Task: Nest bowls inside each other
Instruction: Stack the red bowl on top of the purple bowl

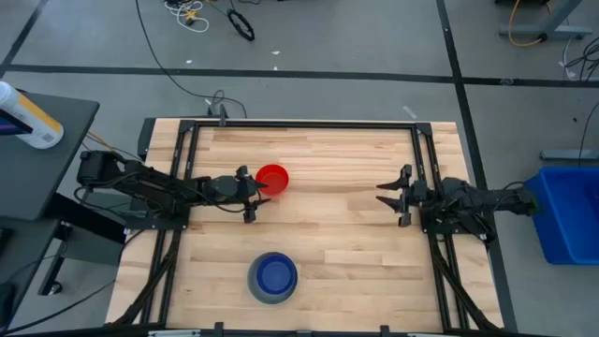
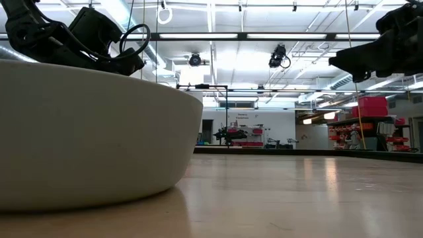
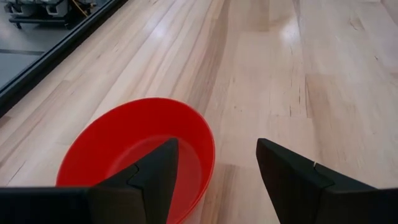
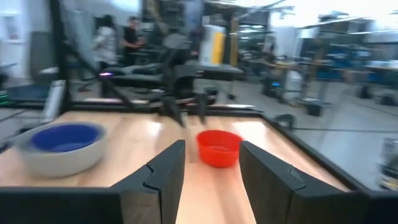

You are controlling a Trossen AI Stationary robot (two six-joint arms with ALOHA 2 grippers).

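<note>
A red bowl (image 1: 272, 178) (image 3: 134, 155) (image 4: 218, 147) stands upright on its base on the wooden table (image 1: 346, 243), left of centre. My left gripper (image 1: 255, 194) (image 3: 217, 180) is open at the bowl's left side. A pale grey bowl (image 1: 255, 288) (image 2: 79, 132) (image 4: 59, 158) stands near the table's near edge, with a dark blue bowl (image 1: 274, 275) (image 4: 65, 137) nested inside it. My right gripper (image 1: 384, 194) (image 4: 211, 174) hangs open by the table's right edge, level, pointing toward the red bowl, with nothing between its fingers. My left gripper comes at the red bowl from the table's left, slanting down. One finger (image 3: 152, 177) is over the bowl's hollow and the other (image 3: 289, 183) outside its wall, with the rim (image 3: 210, 146) between them. I cannot tell whether either finger touches the bowl.
Black frame rails (image 1: 187, 150) run along the table's left, far and right sides. A blue bin (image 1: 566, 211) stands on the floor beyond the right edge. People (image 4: 118, 37) show in the room beyond the table. Bare wood lies between the red bowl and my right gripper.
</note>
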